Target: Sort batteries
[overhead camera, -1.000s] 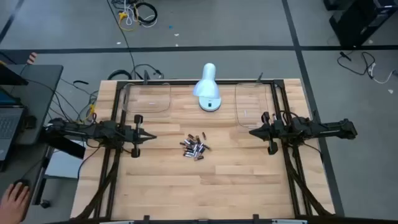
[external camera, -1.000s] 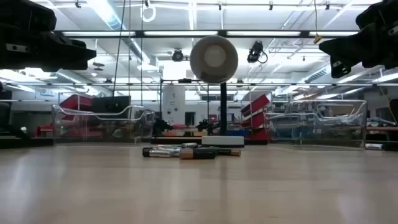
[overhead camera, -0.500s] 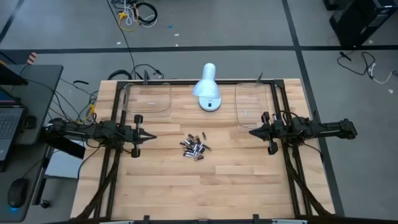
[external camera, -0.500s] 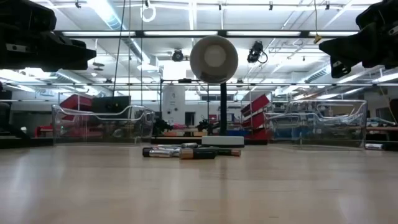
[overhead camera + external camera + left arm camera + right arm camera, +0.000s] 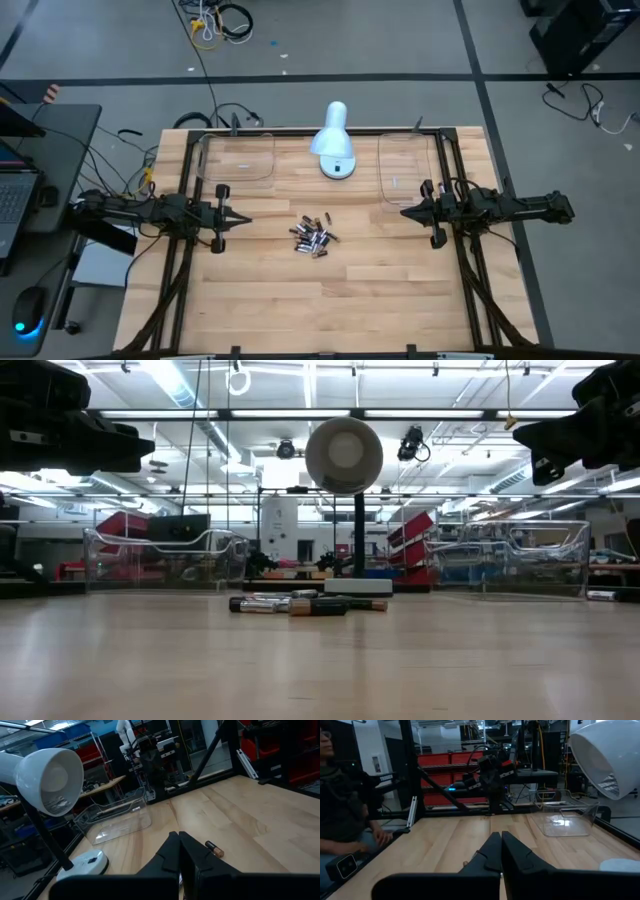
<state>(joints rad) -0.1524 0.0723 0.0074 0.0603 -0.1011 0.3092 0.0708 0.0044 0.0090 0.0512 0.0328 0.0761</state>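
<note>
The batteries [image 5: 312, 237] lie in a small heap on the wooden table's middle, resting on their sides; the low view shows them [image 5: 300, 604] in front of the lamp's base, and one battery [image 5: 214, 849] shows in the left wrist view. My left gripper [image 5: 246, 219] hovers shut at the table's left, pointing level toward the heap. My right gripper [image 5: 404, 212] hovers shut at the table's right, pointing level toward the heap. Both are well apart from the batteries and hold nothing.
A white desk lamp [image 5: 334, 150] stands at the far middle. Two clear plastic trays sit at the far left [image 5: 236, 158] and far right [image 5: 408, 168]. A person [image 5: 340, 810] sits beyond the table's left side. Bare wood lies near the front edge.
</note>
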